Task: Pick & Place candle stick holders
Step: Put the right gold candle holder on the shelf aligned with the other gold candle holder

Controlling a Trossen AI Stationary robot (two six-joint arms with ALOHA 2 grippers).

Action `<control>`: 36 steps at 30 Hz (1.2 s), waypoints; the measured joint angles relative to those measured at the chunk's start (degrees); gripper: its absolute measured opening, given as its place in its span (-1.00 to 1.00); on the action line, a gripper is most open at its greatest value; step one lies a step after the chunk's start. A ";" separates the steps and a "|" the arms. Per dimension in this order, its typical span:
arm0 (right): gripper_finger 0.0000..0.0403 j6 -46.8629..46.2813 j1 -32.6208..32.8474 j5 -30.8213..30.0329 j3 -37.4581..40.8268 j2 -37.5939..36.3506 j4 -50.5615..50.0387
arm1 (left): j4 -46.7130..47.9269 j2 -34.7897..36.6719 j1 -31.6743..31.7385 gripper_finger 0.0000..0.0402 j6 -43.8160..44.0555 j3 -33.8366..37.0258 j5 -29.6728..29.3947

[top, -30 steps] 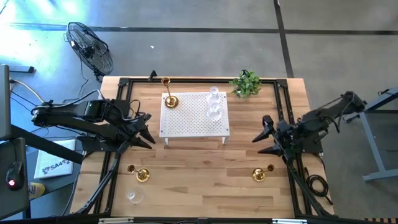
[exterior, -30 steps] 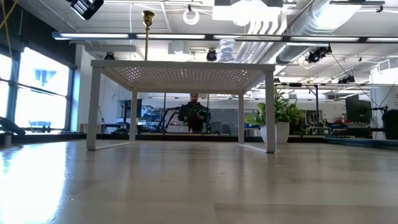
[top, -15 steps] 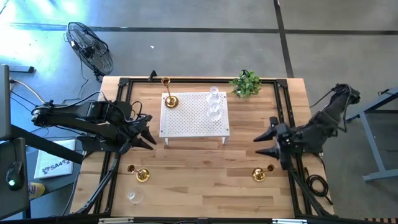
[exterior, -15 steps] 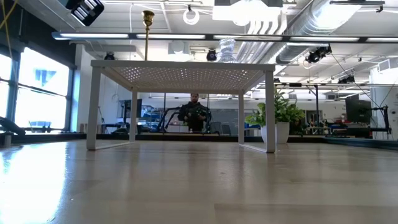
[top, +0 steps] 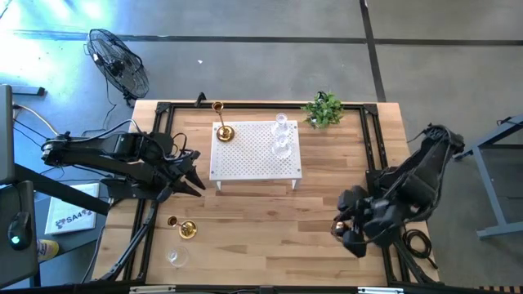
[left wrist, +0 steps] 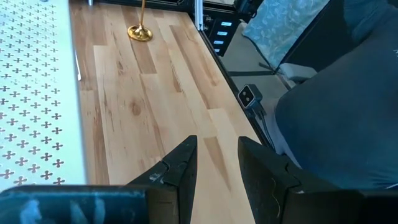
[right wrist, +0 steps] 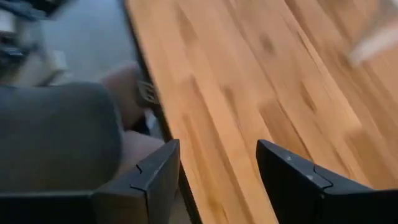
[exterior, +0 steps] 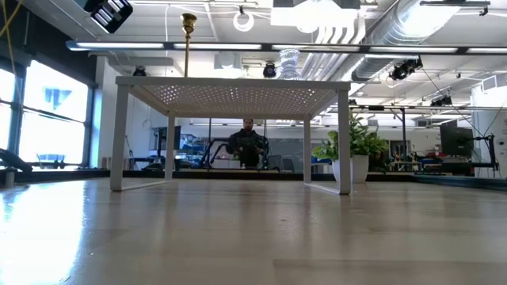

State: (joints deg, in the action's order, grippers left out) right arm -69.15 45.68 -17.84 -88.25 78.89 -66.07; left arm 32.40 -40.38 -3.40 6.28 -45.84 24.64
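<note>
With our right hand [top: 347, 233] open and swinging high over the wooden bench [top: 270, 237], we risk toppling the unseen brass holder beneath it if we come down.

Grey concrete floor [top: 270, 57]; standing fan [top: 119, 65]; bright windows [exterior: 47, 119]; ceiling ducts [exterior: 372, 24]

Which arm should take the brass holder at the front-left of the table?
Left, probably. The left gripper hangs open just behind that brass holder; the right gripper is across the table at the front-right.
</note>
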 joint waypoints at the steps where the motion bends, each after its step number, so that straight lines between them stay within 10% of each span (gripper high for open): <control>1: 0.01 -2.63 -0.12 1.12 -1.88 1.66 -3.04 | 0.00 0.00 0.00 -0.44 -0.01 0.00 0.00; 11: 0.01 -22.72 -3.01 12.91 -10.36 12.04 -23.95 | 0.11 0.00 -0.02 -0.44 -3.49 0.00 0.33; 36: 0.01 -24.16 -4.27 18.34 -10.30 14.45 -23.94 | 0.76 0.00 -0.02 -0.44 -6.08 0.00 0.36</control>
State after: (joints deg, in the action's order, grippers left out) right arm -93.31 41.41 0.50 -98.54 93.34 -90.02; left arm 33.17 -40.38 -3.42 0.20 -45.84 25.00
